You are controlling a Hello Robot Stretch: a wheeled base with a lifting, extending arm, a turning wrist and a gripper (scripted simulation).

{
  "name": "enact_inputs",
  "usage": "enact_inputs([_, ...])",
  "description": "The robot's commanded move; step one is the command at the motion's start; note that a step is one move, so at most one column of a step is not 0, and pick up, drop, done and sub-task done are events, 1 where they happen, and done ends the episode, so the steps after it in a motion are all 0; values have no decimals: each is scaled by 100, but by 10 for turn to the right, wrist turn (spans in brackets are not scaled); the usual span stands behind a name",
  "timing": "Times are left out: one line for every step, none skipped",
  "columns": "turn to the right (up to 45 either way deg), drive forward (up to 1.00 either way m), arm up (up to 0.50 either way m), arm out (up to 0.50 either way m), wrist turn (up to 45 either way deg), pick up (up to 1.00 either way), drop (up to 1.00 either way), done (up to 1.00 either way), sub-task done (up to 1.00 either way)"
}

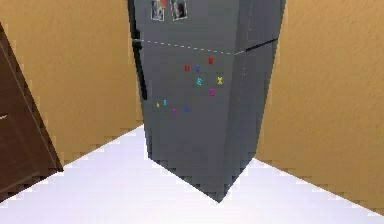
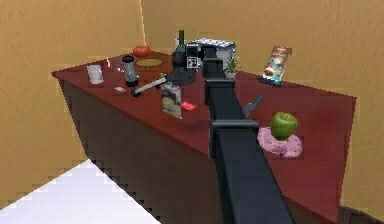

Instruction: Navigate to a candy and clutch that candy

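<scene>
Dark red countertop (image 2: 320,103), ochre-walled kitchen: my arm (image 2: 240,150) reaches across it to put the gripper (image 2: 179,75) by a small upright packet (image 2: 172,98), likely the candy; whether it holds anything, I cannot tell.

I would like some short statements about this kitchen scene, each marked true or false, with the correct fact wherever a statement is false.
1. The round green apple lies on a pink plate. True.
2. The white mug stands on a wooden chair. False: it stands on the dark red counter, near its end at the arm side view's left.
3. The tall dark grey refrigerator carries small coloured magnets on its front. True.
4. The refrigerator's doors stand wide open. False: they are shut.
5. The wall beside the refrigerator is blue. False: it is ochre yellow.
</scene>
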Motion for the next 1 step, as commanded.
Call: enact_inputs([0,0,0,0,390,0,0,0,0])
